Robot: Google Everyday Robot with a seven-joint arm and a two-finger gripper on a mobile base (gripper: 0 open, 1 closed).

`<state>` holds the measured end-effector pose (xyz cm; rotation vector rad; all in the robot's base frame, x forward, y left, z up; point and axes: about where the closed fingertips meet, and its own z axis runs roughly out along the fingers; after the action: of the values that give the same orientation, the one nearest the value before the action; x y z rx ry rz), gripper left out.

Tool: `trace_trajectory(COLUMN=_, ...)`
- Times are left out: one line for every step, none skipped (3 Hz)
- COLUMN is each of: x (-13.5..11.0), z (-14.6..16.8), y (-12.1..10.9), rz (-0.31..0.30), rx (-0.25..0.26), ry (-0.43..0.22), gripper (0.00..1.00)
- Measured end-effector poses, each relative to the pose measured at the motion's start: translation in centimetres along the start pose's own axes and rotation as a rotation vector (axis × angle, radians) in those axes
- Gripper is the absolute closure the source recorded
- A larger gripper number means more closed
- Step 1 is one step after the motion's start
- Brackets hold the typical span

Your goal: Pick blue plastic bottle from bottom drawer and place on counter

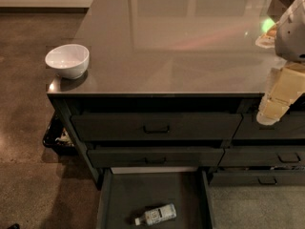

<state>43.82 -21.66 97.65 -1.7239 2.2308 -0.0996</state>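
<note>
Now | blue plastic bottle [156, 215], label unreadable, in bottom drawer [143, 190] | gripper [270, 109] far-right

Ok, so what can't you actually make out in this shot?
All in the camera view:
- blue plastic bottle: label print too small.
- bottom drawer: front cut off by lower edge.
- gripper, right edge beside the drawers: arm cut off by frame.
- counter, far right: items hidden behind arm.
</note>
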Motion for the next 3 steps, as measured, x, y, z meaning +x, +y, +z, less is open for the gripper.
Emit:
trace_trajectory(x=0.0, z=0.0, y=0.0, rz=0.000, rx=0.000, ry=0.000, gripper=0.00)
trace_trajectory(x=-0.4, z=2.5, y=2.6, rz=-0.014, rx=-0.056, ry=-0.030, gripper=0.00)
trace_trajectory(x=-2.8, z=7.0, y=7.9, rz=-0.066, rx=-0.133, ry=-0.170, gripper=0.00)
